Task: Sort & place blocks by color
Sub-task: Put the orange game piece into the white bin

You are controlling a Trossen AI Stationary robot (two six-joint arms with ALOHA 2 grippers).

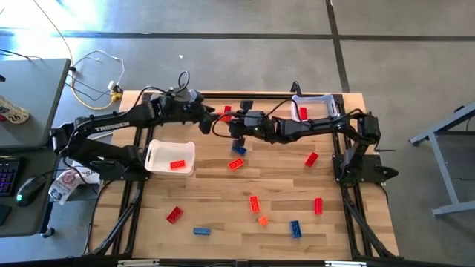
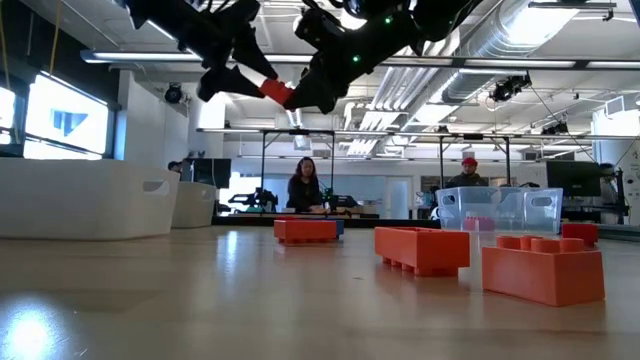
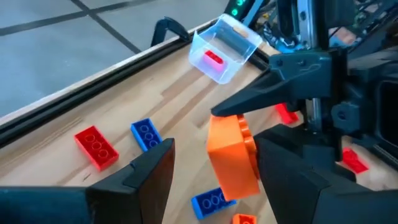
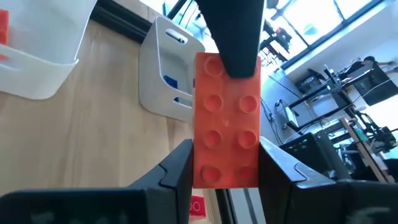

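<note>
An orange studded plastic brick (image 4: 226, 118) is held in mid-air above the wooden bench (image 1: 223, 215), between the two pincers, which meet over its far middle. In the right wrist view the right pincer (image 4: 225, 163) is pressed against the brick's two long sides, while a dark finger of the left pincer (image 3: 205, 168) bears on the brick's far end. In the left wrist view the left pincer's own fingers stand spread on either side of the brick, with a gap visible on at least one side, so a hand-over seems to be in progress.

The brick could be dropped if one pincer were released before the other had closed firmly; a twist could also be caused by the two grips pulling at different angles.

Near the left pincer lies a white plastic bin (image 1: 158, 152) holding a red brick; beyond the right pincer stands a clear plastic bin (image 1: 328, 101) with another red one. From overhead the held brick is mostly hidden by the arms, and which fingers truly bear the load cannot be told.
</note>
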